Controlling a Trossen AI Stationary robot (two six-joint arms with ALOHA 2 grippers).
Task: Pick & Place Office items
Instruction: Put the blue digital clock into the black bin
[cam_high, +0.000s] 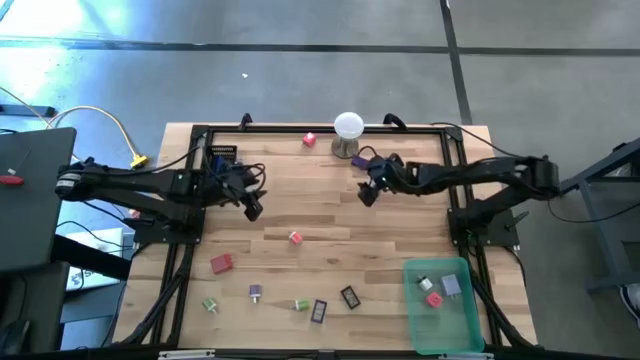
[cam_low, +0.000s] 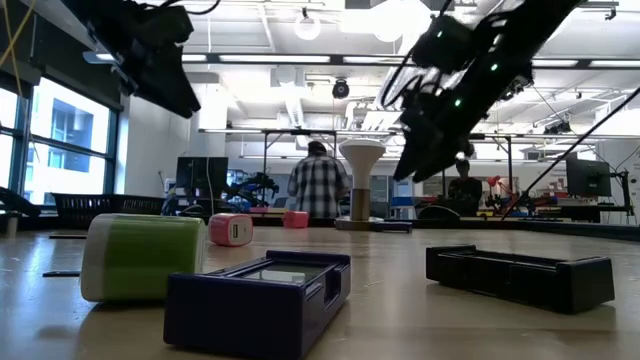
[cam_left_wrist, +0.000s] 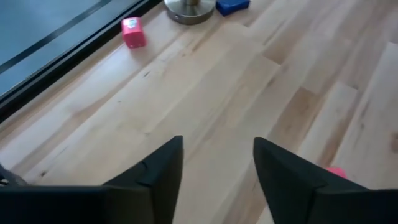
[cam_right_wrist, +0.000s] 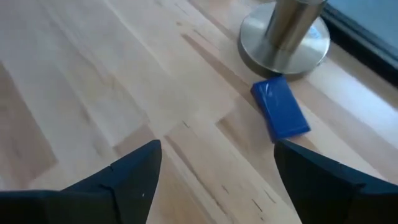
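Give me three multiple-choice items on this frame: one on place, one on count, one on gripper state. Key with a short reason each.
1. Where does the blue piece lie?
A. in the green bin
B. on the wood right beside the metal stand's base
C. between the left gripper's fingers

2. How many pieces show inside the green bin in the high view?
A. none
B. three
C. nine

3. How does the right gripper stand?
A. open, nothing between its fingers
B. shut on the blue piece
C. shut on the white ball

Key: 1 B, the right wrist view shows it flat on the table next to the base. 2 B, the high view shows three small pieces at the bin's far end. 3 A, the right wrist view shows bare wood between its spread fingers.
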